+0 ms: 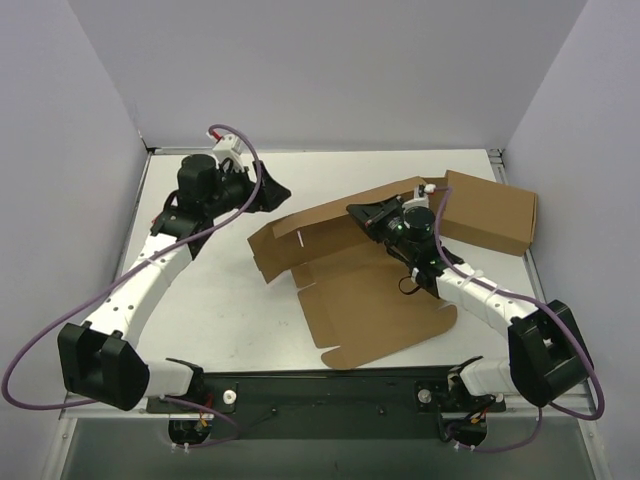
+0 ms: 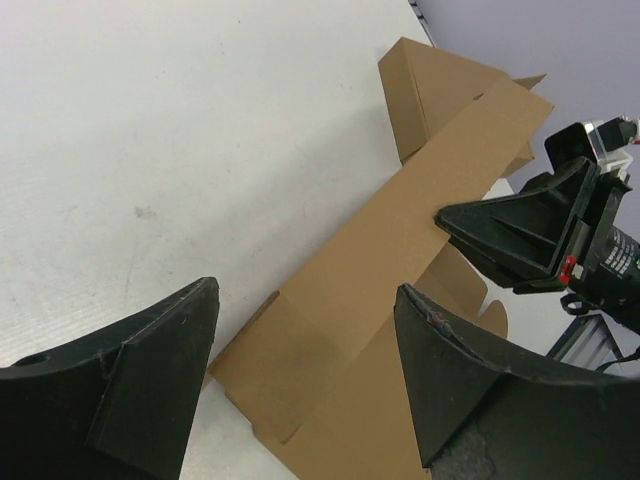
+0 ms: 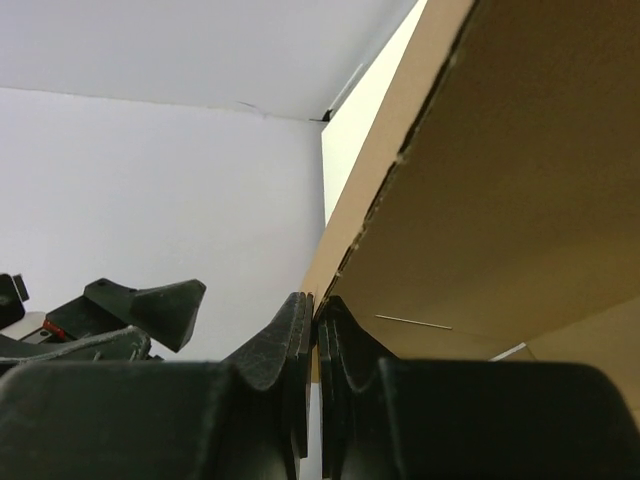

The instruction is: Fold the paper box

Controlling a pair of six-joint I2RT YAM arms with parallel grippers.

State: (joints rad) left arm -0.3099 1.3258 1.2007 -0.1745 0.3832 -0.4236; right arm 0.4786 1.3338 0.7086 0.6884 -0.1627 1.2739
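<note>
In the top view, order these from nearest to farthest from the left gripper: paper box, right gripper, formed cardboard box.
1. paper box, its flap end just beside the left gripper.
2. right gripper, centre, pinching that flap.
3. formed cardboard box, far right.

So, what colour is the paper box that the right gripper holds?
The paper box is plain brown, without print; the top external view shows it best.

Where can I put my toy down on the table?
The bare table between the left arm and the cardboard sheet is free. The right side is crowded: right hand, sheet, brown box.
</note>
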